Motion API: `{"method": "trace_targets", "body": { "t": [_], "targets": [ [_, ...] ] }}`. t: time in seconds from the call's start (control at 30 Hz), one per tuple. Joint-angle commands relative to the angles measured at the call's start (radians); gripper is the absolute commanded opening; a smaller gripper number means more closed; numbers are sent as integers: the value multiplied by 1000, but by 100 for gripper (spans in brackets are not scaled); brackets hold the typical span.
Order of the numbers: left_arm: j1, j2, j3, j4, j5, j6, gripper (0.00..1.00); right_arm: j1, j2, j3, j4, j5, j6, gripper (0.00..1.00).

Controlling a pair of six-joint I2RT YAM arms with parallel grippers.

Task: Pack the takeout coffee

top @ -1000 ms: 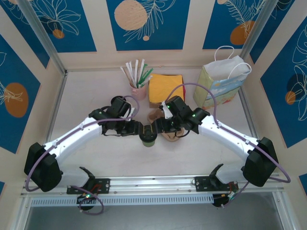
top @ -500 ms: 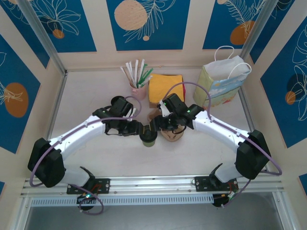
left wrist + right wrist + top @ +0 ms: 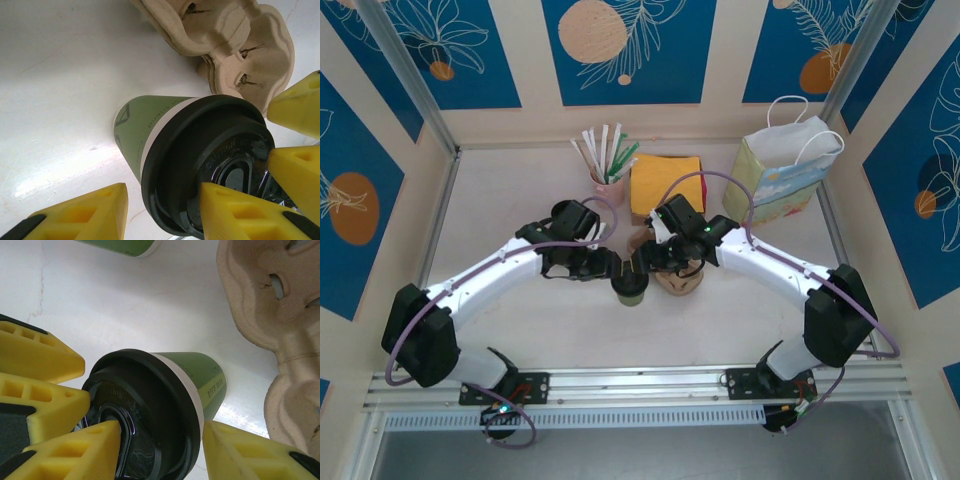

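Narrowing round takeout coffee since prior: L fingers; R fingers.

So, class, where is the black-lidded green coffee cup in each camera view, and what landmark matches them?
Top external: coffee cup in the middle of the table, cardboard carrier just right of it.
Left wrist: coffee cup lower centre, cardboard carrier upper right.
Right wrist: coffee cup lower centre, cardboard carrier along the right edge.
Shared landmark: the cardboard carrier.

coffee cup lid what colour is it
The lid is plain black, slightly glossy; it shows best in the left wrist view.
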Motion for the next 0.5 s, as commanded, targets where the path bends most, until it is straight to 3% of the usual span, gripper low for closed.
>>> {"method": "trace_targets", "body": {
  "t": [0.0, 0.47],
  "targets": [
    [-9, 12, 26, -1, 5, 26, 41, -6, 19, 32, -27, -21, 2, 47],
    [-9, 33, 5, -8, 11, 27, 38, -13, 54, 0, -44, -15, 8, 41]
  ]
}}
